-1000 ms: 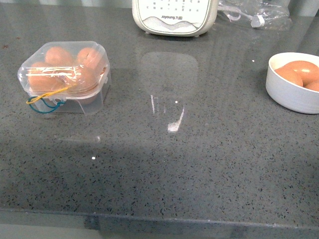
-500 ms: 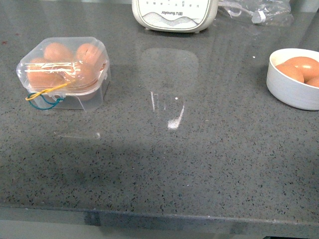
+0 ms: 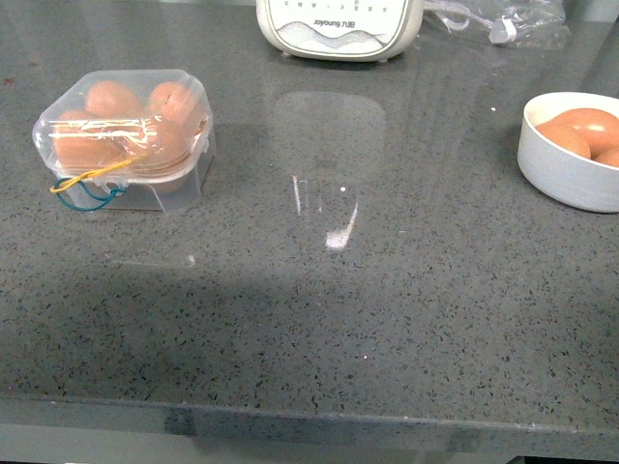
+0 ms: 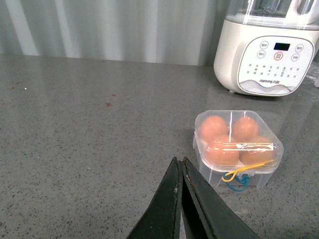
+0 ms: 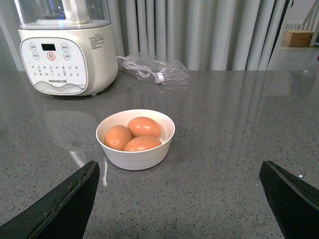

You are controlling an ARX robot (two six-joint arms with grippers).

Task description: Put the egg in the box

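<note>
Grey speckled stone forms the tabletop (image 3: 368, 319). In the front view, a clear plastic box (image 3: 124, 140) sits at about ten o'clock, its lid shut over four brown eggs, with yellow and blue elastic loops (image 3: 85, 188) hanging at its near edge. The eggs inside are blurred by the lid, so their long axes cannot be judged.

A round white bowl (image 3: 569, 174) sits at two o'clock, well apart from the box, cut off by the frame edge. In the right wrist view the bowl (image 5: 135, 149) holds three brown eggs; the rearmost egg (image 5: 144, 126) lies on its side with its long axis roughly level, running across the bowl.

A white kitchen appliance (image 3: 338, 27) stands at twelve o'clock, with a crumpled clear bag (image 5: 155, 70) beside it.

The left end effector (image 4: 180, 169) has its fingers pressed together, gripping nothing, near the box (image 4: 238, 147). The right end effector (image 5: 182, 199) is spread wide and holds nothing, with the bowl between its fingers (image 5: 65, 201) in that view.
</note>
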